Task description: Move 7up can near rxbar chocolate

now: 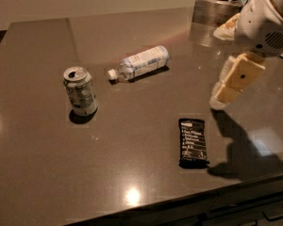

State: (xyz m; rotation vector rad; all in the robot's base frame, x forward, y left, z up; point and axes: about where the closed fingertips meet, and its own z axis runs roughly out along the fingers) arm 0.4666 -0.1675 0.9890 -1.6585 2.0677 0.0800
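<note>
Dark brown glossy table [132,173], three items on it.

7up can [80,92]: stands upright on the left part of the table. Body is silvery-white and green and dented; the top is silver with a dark mouth hole. There is print on the side, but no brand name or words are legible from this angle. It has a small shadow at its base.

rxbar chocolate [193,142]: flat black wrapped bar lying right of centre, near the front edge, long side running roughly front to back. It has several white lines of text on the wrapper, none of them readable. It is well apart from the can, with bare table between them.

Clear plastic bottle [140,63]: on its side behind and between the two, with its white cap pointing left toward the can. Its white label carries bluish print that is not legible. It touches neither can nor bar.

Gripper [226,88]: cream-coloured, hanging from the white arm [266,18] at the right side of the view, angled down and to the left. Its tip is above the table, behind and to the right of the bar, and touches nothing. Open or closed: open. It is far from the can. Its shadow falls on the table just right of the bar.

Back right corner: silvery metal container [212,11], no writing legible on it.

Bright light spots reflect on the tabletop near the front edge.
</note>
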